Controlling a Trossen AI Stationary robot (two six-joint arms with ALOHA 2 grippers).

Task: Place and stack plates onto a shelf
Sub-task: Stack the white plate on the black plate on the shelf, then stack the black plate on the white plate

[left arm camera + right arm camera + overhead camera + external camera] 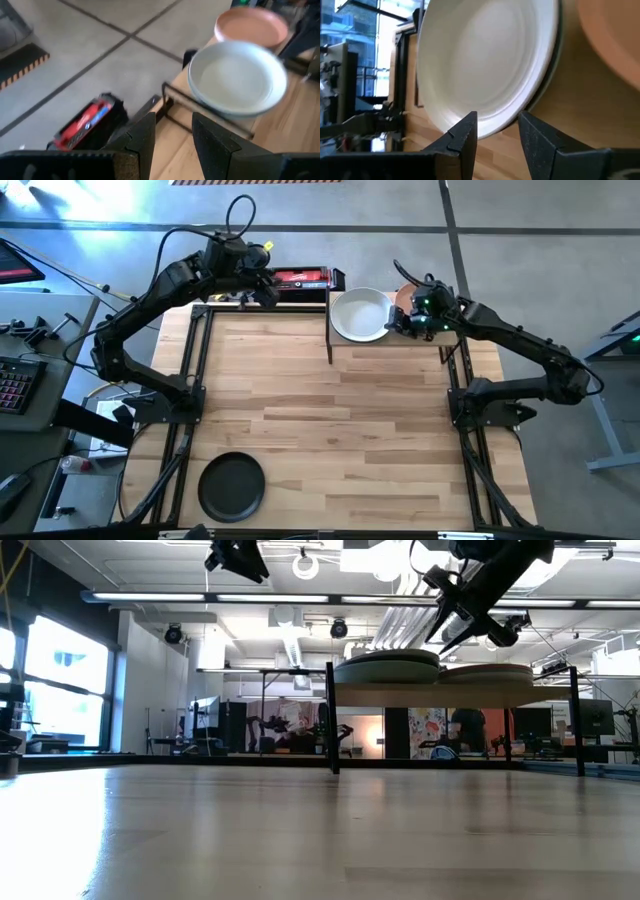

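From above, the shelf (390, 350) stands at the far edge of the table (330, 430), right of centre, with an off-white plate (360, 315) on its left half and a peach plate (403, 296) partly hidden under the right arm on its right half. The right gripper (408, 320) sits just beside the off-white plate's right rim, and the left gripper (262, 288) hovers at the far left edge near a red-and-black box (302, 278). A black plate (232, 486) lies alone at the near left corner, well apart from the shelf. In the low view the shelf's panel is raised on thin black posts and carries two stacks of plates side by side, with the right arm slanting down over them. The left wrist view shows the left gripper (173, 137) with its jaws apart and empty; beyond it are the box, the off-white plate and the peach plate behind. The right wrist view shows the right gripper (497, 136) with its jaws apart, holding nothing, just short of the off-white plate's rim, the peach plate alongside.
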